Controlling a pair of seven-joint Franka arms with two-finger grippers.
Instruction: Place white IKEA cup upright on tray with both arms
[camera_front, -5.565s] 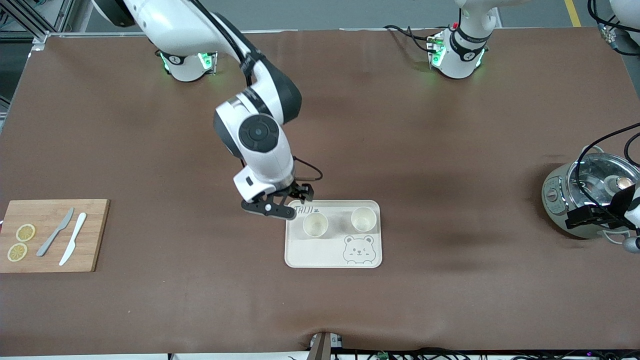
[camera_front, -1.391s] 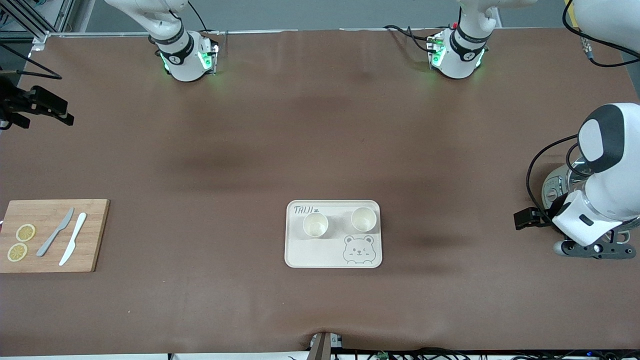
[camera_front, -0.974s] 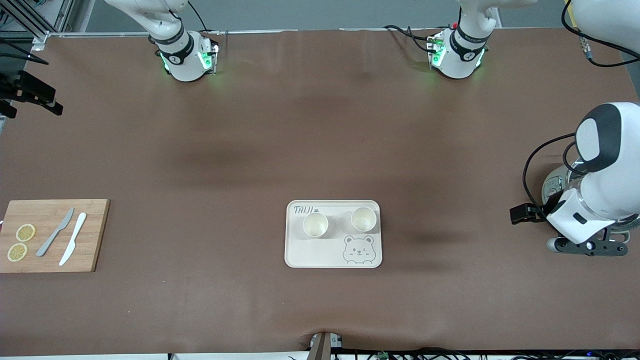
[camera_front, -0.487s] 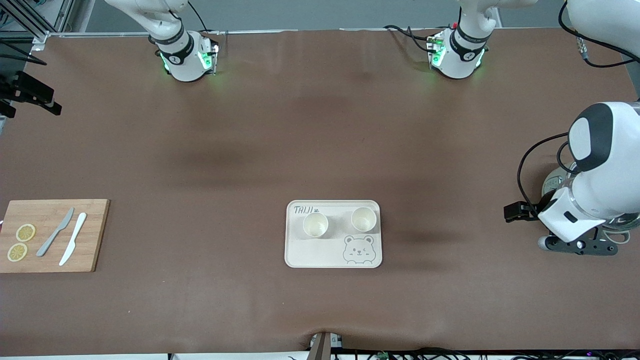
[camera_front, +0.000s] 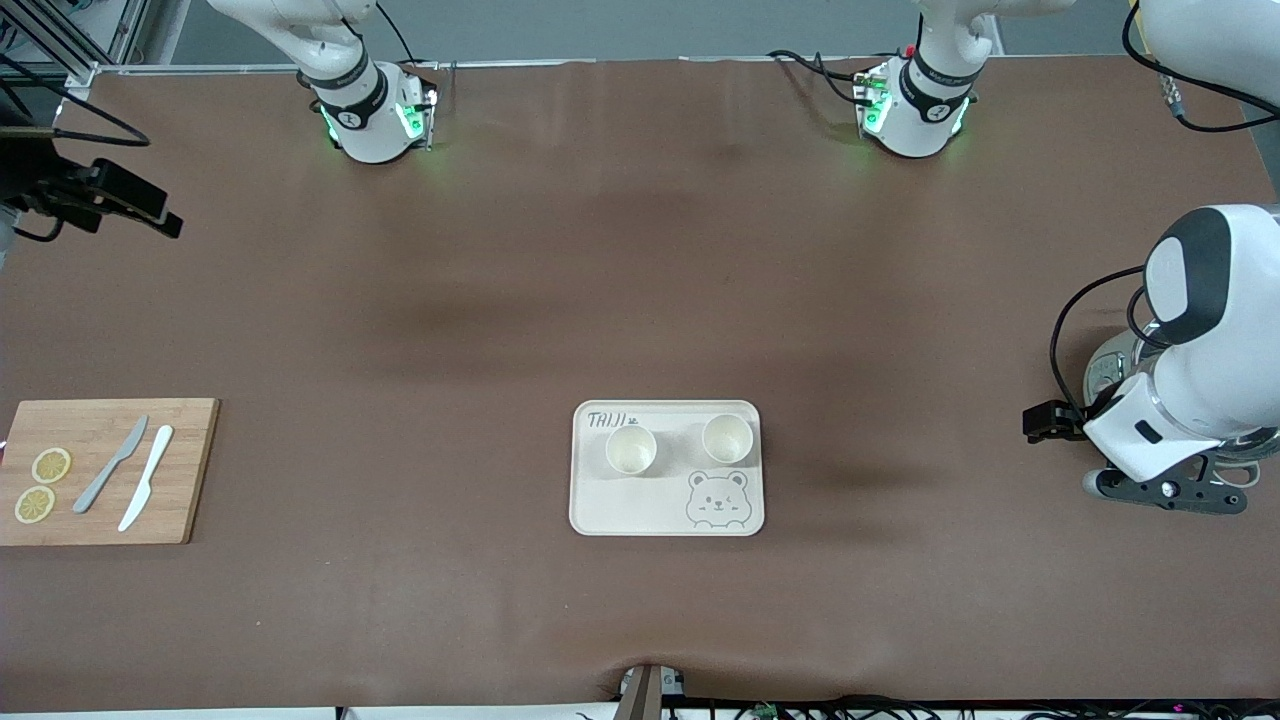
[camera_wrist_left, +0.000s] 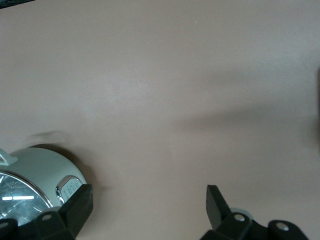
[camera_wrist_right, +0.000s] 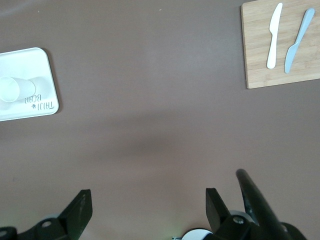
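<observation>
Cream-coloured and flat, the rectangular bear-print tray (camera_front: 667, 468) sits at centre frame with two small white cups (camera_front: 631, 450) (camera_front: 727, 437) upright on it, side by side in the half toward the robots' bases. The left gripper (camera_wrist_left: 149, 206), at the frame's right edge over bare table beside a silver lidded pot (camera_front: 1111, 372), and the right gripper (camera_wrist_right: 148, 210), at upper left, both stand fully open and empty. Likely hazard: an arm sweeping low over the tray could topple a cup.

A cream tray (camera_front: 600, 510) is showing grey lettering and a bear face; two white cups (camera_front: 631, 450) are sitting on it. The surface (camera_front: 640, 280) is looking brown.
</observation>
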